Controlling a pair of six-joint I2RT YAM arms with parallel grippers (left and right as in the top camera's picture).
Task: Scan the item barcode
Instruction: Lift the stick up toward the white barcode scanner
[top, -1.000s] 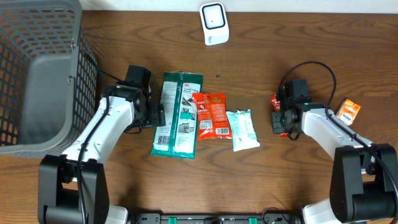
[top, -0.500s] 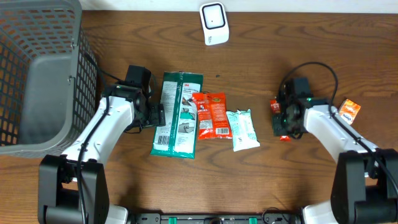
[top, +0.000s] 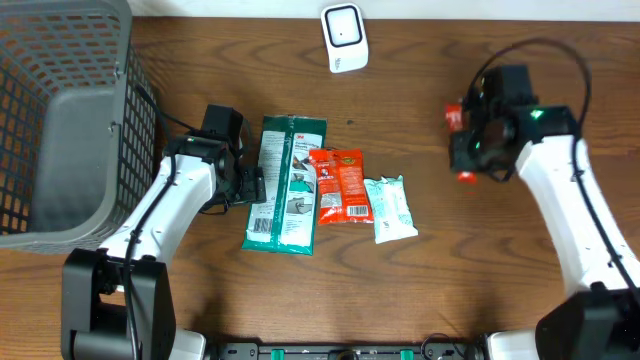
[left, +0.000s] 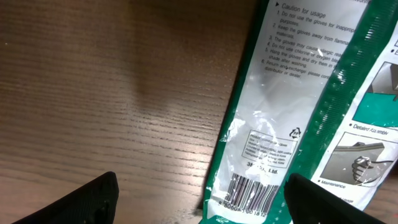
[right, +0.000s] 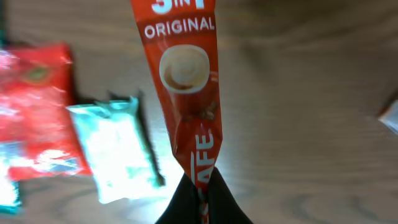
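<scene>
1. Dark wood-grain table, shot from overhead plus both wrist cams.
2. right fingers are pinched together around the middle of a long red instant-coffee sachet. The "3 in 1 ORIGINAL" print faces the wrist cam, and I can't spot a barcode on that face.
3. From overhead the sachet is out on the right side of the table, well apart from the white barcode scanner standing at the far edge.
4. left fingers are spread wide with nothing between them, low over the table at the left edge of a green and white plastic glove packet. Its barcode shows on the corner nearest the wrist cam.
5. Moving out from there, a red-orange snack packet lies just beside the glove packet, then a pale mint wipes pack next to that, all flat in a row mid-table.
6. Grey plastic basket sits in the far left corner.
</scene>
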